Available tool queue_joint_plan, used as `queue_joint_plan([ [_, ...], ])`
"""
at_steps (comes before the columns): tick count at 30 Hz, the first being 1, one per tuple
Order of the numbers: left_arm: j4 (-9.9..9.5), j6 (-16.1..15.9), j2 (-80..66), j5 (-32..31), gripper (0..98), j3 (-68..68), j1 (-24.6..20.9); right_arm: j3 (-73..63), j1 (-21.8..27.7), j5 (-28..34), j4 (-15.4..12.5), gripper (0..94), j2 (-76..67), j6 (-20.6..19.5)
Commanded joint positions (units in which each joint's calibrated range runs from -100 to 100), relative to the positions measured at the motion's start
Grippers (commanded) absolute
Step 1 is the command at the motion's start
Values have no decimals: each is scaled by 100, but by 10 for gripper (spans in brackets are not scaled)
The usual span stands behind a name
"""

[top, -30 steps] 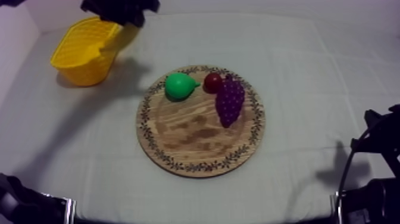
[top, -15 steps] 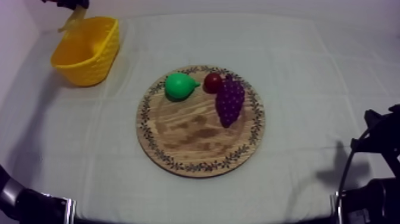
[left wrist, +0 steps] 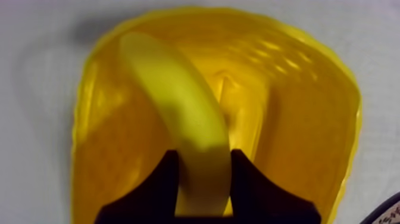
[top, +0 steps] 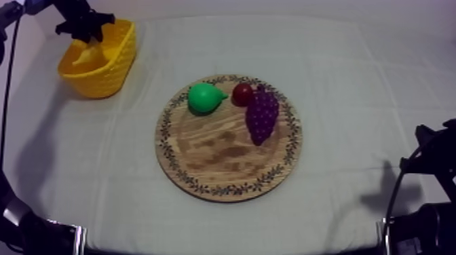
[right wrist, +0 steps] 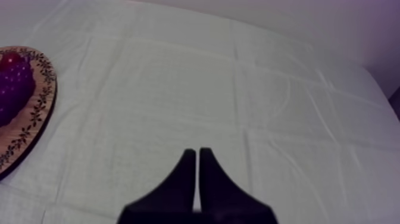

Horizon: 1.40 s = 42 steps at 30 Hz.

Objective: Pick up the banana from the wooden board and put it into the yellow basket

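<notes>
Your left gripper (left wrist: 202, 162) grasped the banana (left wrist: 172, 95) over the yellow basket (left wrist: 297, 107), off the wooden board (top: 227, 169), only the release seemingly left; your right gripper (right wrist: 197, 154) sat clenched, empty.

I count one banana (left wrist: 178, 113), one basket (top: 103, 80), one board (top: 224, 163) and one counter (top: 359, 102). Besides the banana there is one pear (top: 203, 99), one small red fruit (top: 241, 93) and one bunch of grapes (top: 262, 116), four toy fruits in all. My tools number two: left tool (left wrist: 203, 156) and right tool (right wrist: 197, 152).
</notes>
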Motion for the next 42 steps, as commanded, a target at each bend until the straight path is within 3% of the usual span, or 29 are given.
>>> queue_joint_plan([
  [1,27,-7,40,-68,212,110,-11,2,-1,1,1,3,-2,-1],
  [6,107,-83,90,-139,243,220,-52,2,-1,1,1,3,-2,-1],
  [14,280,-390,-43,-493,377,585,-69,2,-1,1,1,3,-2,-1],
  [27,515,-551,-470,-1218,455,1467,-95,2,-1,1,1,3,-2,-1],
  [32,614,-591,-805,-1494,353,1823,-65,2,-1,1,1,3,-2,-1],
  [36,795,-658,-1336,-1864,98,2376,-36,2,-1,1,1,3,-2,-1],
  [42,962,-720,-2665,-2501,12,3767,9,2,-1,1,1,3,-2,-1],
])
